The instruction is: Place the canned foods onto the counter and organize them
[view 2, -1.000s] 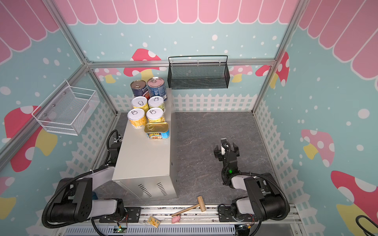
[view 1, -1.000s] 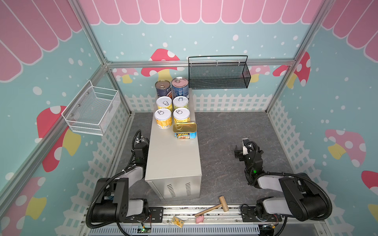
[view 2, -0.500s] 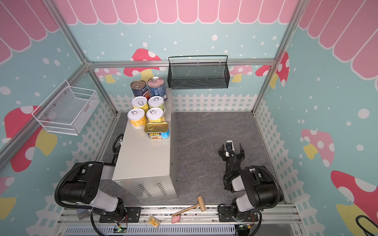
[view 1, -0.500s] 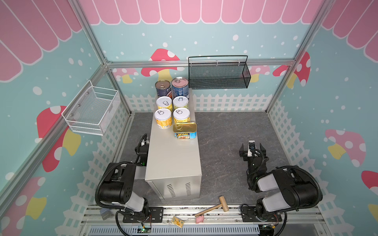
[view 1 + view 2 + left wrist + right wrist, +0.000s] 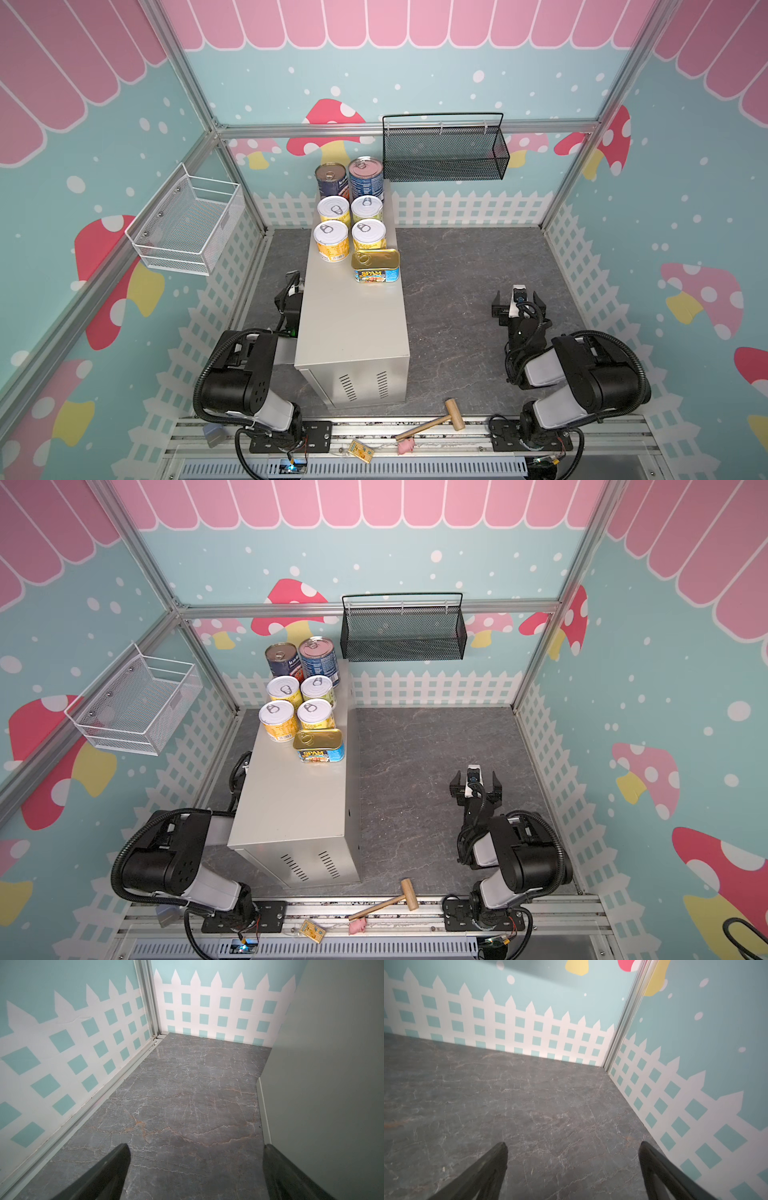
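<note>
The left fingers (image 5: 108, 1174) were spread wide with nothing between them, low over the floor just beside the counter's (image 5: 353, 324) left wall. Judgement: any move from there should go straight back, away from that wall, so the counter is not nudged.

All seven tins sat on the counter's far end. The two tall blue cans (image 5: 365, 176) were at the back and the four yellow cans (image 5: 331, 241) stood in a square in front of them. The SPAM tin (image 5: 376, 266) lay nearest, close to the counter's right edge. Placing looked complete, though that tin might be slid inward.

The right fingers (image 5: 488, 1176) gaped empty over the floor, well right of the counter.
</note>
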You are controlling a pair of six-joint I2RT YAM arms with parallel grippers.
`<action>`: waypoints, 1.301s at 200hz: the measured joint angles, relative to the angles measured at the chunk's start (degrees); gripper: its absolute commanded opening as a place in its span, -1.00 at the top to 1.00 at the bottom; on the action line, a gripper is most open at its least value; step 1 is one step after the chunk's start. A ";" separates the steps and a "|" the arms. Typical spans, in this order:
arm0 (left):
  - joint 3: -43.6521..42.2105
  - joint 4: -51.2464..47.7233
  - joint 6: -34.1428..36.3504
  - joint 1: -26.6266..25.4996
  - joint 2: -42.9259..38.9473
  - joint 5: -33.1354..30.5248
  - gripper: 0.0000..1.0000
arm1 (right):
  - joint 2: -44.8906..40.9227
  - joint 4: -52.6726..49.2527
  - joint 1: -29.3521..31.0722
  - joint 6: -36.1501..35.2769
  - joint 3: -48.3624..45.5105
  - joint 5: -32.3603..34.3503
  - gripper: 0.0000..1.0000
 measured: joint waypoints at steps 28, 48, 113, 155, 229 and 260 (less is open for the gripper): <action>0.00 0.79 0.22 -0.15 0.00 -0.52 -0.99 | 0.35 0.68 -0.02 0.44 0.00 0.02 -0.99; -0.02 1.31 0.22 -0.17 0.00 -0.66 -0.99 | 0.37 0.63 -0.02 0.52 0.09 0.02 -0.99; 0.00 1.16 -0.02 0.04 0.00 -1.05 -0.99 | 0.37 0.20 -0.44 0.85 0.98 -0.02 -0.99; -0.02 1.16 -0.02 0.04 0.00 -1.07 -0.99 | 0.37 0.20 -0.44 0.87 0.98 0.00 -0.99; 0.00 1.16 0.00 0.04 0.00 -1.22 -0.99 | 0.37 0.17 -0.44 0.87 0.98 -0.02 -0.99; 0.00 1.16 0.00 0.04 0.00 -1.22 -0.99 | 0.37 0.17 -0.44 0.85 0.98 0.00 -0.99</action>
